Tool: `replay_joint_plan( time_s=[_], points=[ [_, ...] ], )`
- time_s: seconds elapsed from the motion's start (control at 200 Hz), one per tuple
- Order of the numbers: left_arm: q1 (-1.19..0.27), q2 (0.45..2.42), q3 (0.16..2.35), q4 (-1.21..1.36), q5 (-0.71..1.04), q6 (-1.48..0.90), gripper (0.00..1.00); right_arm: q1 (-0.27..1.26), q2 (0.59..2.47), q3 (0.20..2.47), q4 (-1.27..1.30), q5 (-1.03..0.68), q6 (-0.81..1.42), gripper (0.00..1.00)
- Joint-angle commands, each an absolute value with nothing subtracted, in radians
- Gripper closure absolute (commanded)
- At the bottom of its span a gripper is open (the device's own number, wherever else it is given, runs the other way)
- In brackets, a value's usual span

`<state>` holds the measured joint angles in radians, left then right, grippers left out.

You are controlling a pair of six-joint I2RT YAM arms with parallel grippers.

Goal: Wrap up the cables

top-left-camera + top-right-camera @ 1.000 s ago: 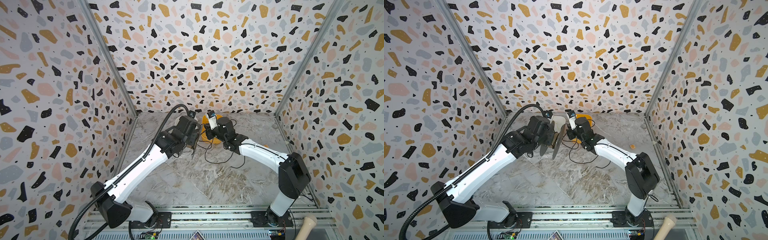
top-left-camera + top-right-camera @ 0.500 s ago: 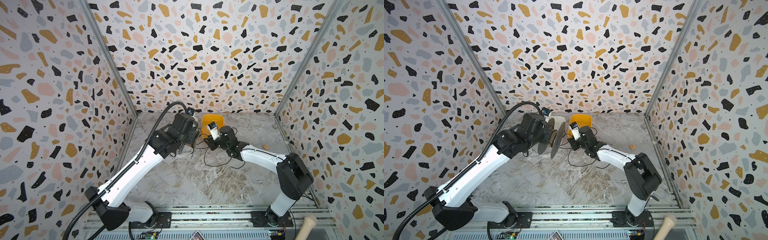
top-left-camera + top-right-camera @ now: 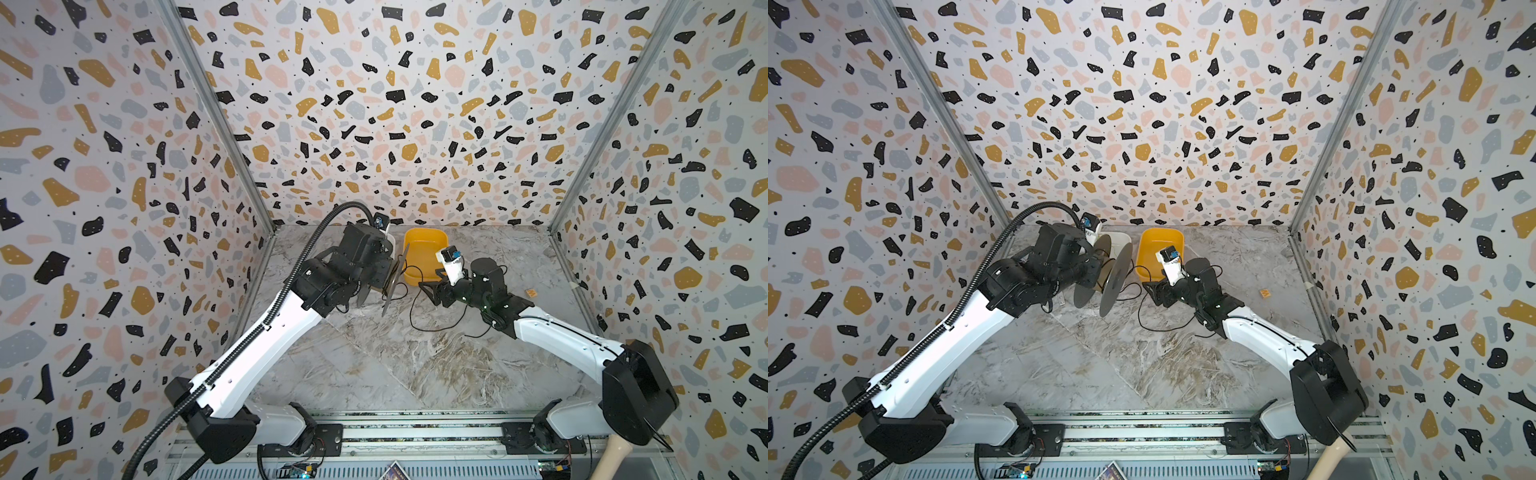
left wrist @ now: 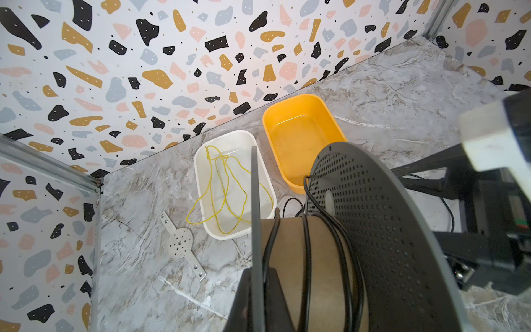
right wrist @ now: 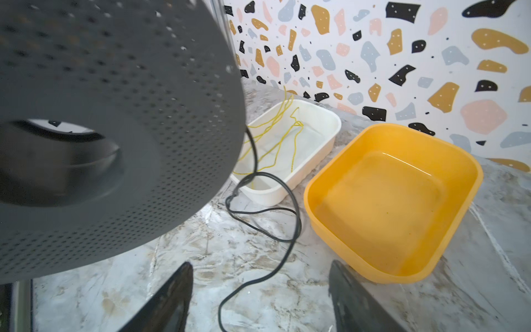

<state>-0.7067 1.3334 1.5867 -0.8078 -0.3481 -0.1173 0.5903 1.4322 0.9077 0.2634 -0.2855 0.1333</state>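
Observation:
A grey spool (image 3: 394, 276) (image 3: 1115, 279) with perforated flanges and a brown core (image 4: 287, 258) hangs above the table's back left. My left gripper (image 3: 376, 286) (image 4: 258, 277) is shut on the thin edge of one flange. The cables, one thin black cord (image 4: 307, 253), make a few turns round the core and trail down in loose loops on the marble (image 3: 432, 328) (image 3: 1158, 328) (image 5: 287, 238). To the right of the spool, well above the table, my right gripper (image 3: 428, 287) (image 3: 1152, 291) (image 5: 258, 276) is open. It holds nothing; the cord lies on the table under its fingers.
An empty yellow tub (image 3: 424, 249) (image 5: 477, 172) stands by the back wall. Beside it, a white tray (image 4: 198, 172) (image 5: 336, 123) holds a thin yellow cord (image 4: 227, 186). A metal bracket (image 4: 179, 241) lies left of the tray. A small orange scrap (image 3: 530, 293) lies at the right.
My right gripper has let go of the black cord, opened wide and dropped down and away from the spool. The left arm has shifted the spool slightly.

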Motion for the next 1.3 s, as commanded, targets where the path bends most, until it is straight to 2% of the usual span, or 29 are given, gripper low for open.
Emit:
replay_joint_plan(
  time_s=[0.0, 0.145, 0.3, 0.355, 0.466, 0.566, 0.656, 0.781, 0.876, 1.106, 1.292],
  points=[
    [-0.702, 1.289, 1.638, -0.747, -0.326, -0.098, 1.00, 0.563, 1.487, 0.932, 0.306, -0.345, 0.137, 0.30],
    [-0.702, 1.273, 1.629, -0.749, -0.309, -0.100, 1.00, 0.560, 1.588, 0.998, 0.323, -0.426, 0.161, 0.32],
    [-0.702, 1.262, 1.609, -0.741, -0.304, -0.108, 1.00, 0.560, 1.661, 1.065, 0.349, -0.514, 0.249, 0.41],
    [-0.702, 1.262, 1.605, -0.741, -0.308, -0.109, 1.00, 0.556, 1.664, 1.063, 0.358, -0.481, 0.285, 0.51],
    [-0.688, 1.259, 1.589, -0.737, -0.332, -0.106, 1.00, 0.532, 1.644, 1.036, 0.348, -0.417, 0.357, 0.78],
    [-0.590, 1.261, 1.581, -0.735, -0.316, -0.133, 1.00, 0.474, 1.596, 0.966, 0.370, -0.425, 0.440, 1.00],
    [-0.479, 1.248, 1.580, -0.713, -0.266, -0.184, 1.00, 0.406, 1.526, 0.899, 0.360, -0.413, 0.497, 1.00],
    [-0.408, 1.233, 1.602, -0.706, -0.405, -0.220, 1.00, 0.299, 1.394, 0.791, 0.341, -0.400, 0.548, 1.00],
    [-0.352, 1.231, 1.609, -0.706, -0.445, -0.237, 1.00, 0.202, 1.283, 0.725, 0.305, -0.394, 0.565, 1.00],
    [-0.311, 1.249, 1.597, -0.701, -0.406, -0.256, 1.00, -0.085, 1.050, 0.595, 0.197, -0.344, 0.609, 1.00],
    [-0.309, 1.259, 1.609, -0.705, -0.392, -0.260, 1.00, -0.283, 1.013, 0.540, 0.139, -0.374, 0.606, 1.00]
  ],
)
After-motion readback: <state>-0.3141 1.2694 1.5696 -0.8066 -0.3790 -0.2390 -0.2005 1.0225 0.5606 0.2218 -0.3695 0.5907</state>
